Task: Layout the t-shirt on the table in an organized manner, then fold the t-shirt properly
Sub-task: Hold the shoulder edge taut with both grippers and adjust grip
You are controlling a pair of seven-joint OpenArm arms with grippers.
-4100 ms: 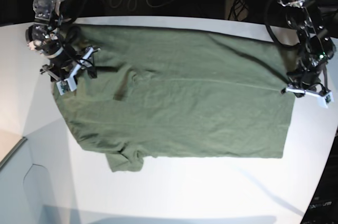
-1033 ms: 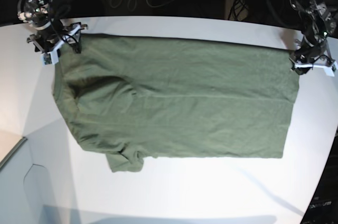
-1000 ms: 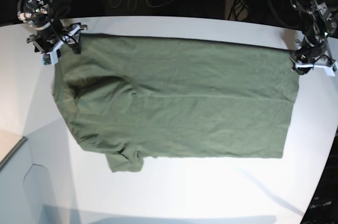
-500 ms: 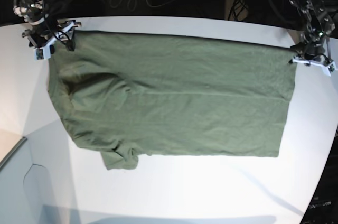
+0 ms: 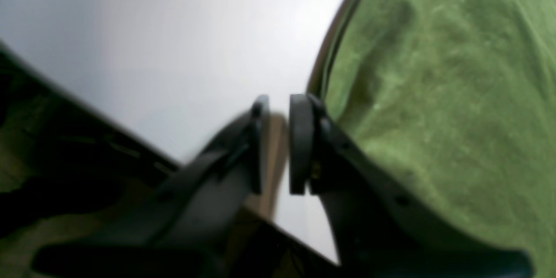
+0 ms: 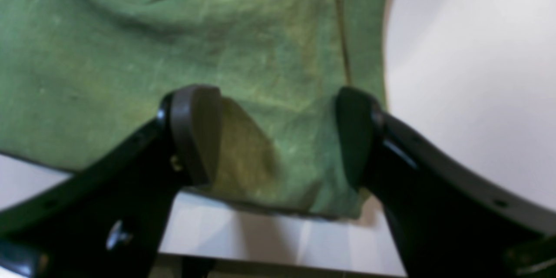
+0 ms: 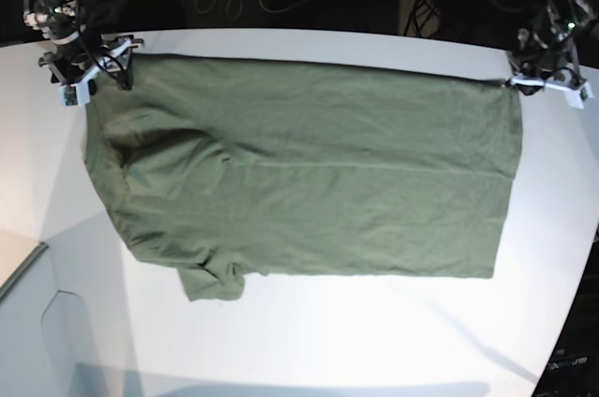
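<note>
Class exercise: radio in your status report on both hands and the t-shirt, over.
Left hand nearly shut, empty, beside hem. Right hand open over shoulder corner. T-shirt spread flat on table, near sleeve bunched. Nothing in the way.

The dark olive-green cotton t-shirt (image 7: 309, 168) has shifted slightly left on the smooth white table (image 7: 356, 341): its far hem now runs close along the far edge, and its lower sleeve has shifted leftward. The right gripper (image 7: 89, 74) has retreated from over the shirt to the far left corner. The left gripper (image 7: 547, 86) has moved to the far right corner, and its jaws, parted a second ago, now stand only narrowly apart beside the cloth.
</note>
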